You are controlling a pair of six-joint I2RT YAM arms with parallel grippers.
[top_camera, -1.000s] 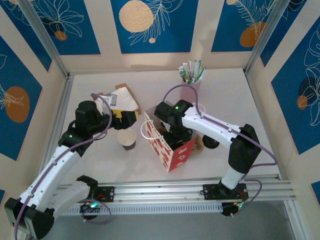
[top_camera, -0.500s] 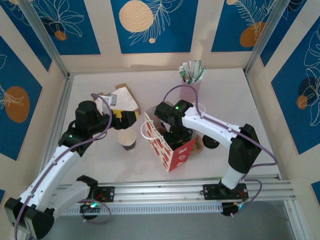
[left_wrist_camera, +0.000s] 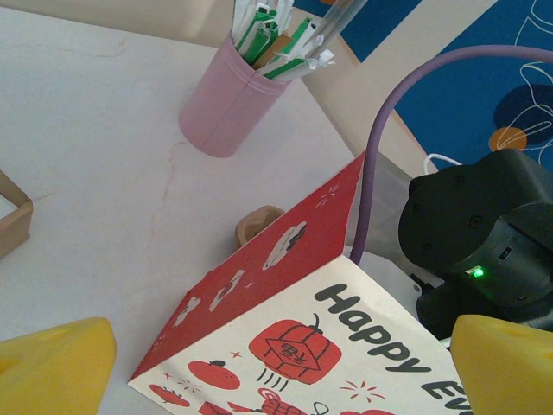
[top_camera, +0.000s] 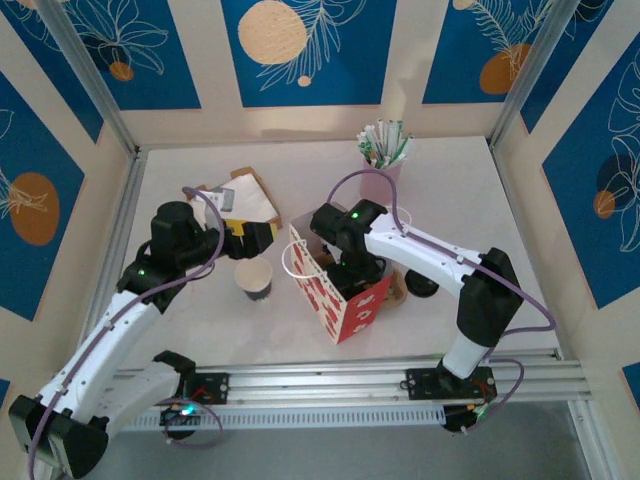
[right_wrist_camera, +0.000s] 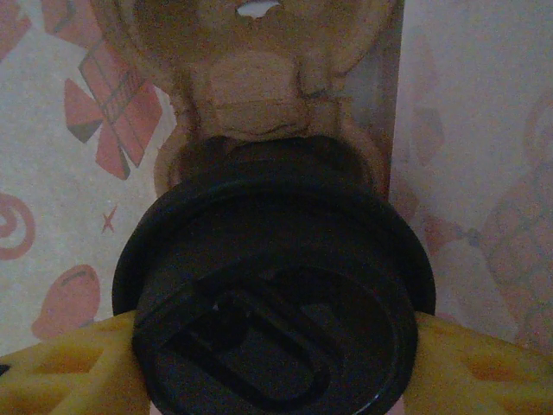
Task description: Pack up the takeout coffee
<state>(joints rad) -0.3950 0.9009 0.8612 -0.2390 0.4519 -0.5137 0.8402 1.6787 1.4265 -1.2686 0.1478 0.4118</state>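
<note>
Right wrist, lidded cup (right_wrist_camera: 275, 294) between jaws; top external, right arm (top_camera: 425, 252) over bag (top_camera: 345, 305).

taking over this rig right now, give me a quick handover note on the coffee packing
Left hand: open and empty, held well up behind the lidless paper cup with a dark band, facing the red printed paper bag.
Right hand: shut on a black-lidded cup, down inside the bag above a brown pulp carrier.
Done: the bag stands open and one lidded cup is in it, not yet released.
Left: release that cup. The lidless cup and what looks like a loose black lid sit outside the bag, and the pink holder of wrapped straws stands at the back.
</note>
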